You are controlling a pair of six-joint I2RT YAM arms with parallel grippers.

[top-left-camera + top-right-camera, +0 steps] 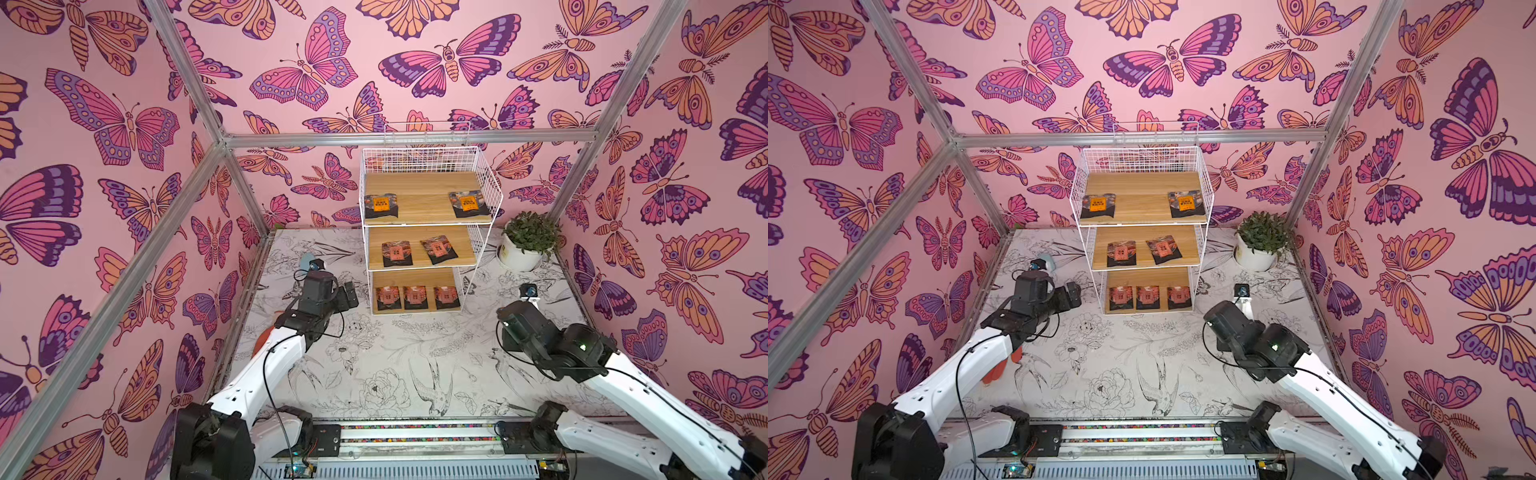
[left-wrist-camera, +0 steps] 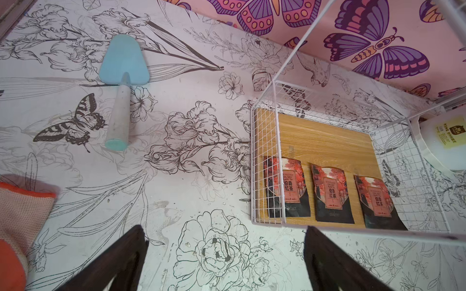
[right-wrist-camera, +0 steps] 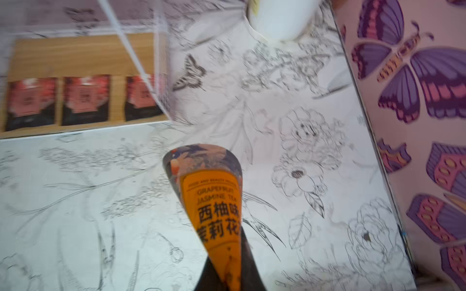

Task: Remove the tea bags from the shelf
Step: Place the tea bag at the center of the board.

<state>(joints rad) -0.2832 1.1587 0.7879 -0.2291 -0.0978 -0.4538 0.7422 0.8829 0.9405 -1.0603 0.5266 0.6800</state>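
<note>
Flowery table (image 1: pixel 374 357): seven bags (image 1: pixel 415 297) are spread over the shelf (image 1: pixel 482 183) behind wire sides; an orange bag (image 3: pixel 214 201) is pinched in the right gripper (image 3: pixel 227 267). Left gripper (image 2: pixel 225 234) is held wide. Pot (image 1: pixel 517 257), trowel (image 2: pixel 121 75) and glove (image 2: pixel 20 214) are parked nearby.

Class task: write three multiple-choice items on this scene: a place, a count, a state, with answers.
1. On the shelf, the orange-labelled tea bags lie on: A top tier; B middle tier; C bottom tier.
2. Tea bags on the bottom tier: A two; B three; C five.
3. The right gripper is: A open; B shut on a tea bag; C shut on nothing.
Key: 1A, both lie on the top board; 2B, three pink-labelled tea bags lie there; 3B, an orange-labelled tea bag sticks out of it.
</note>
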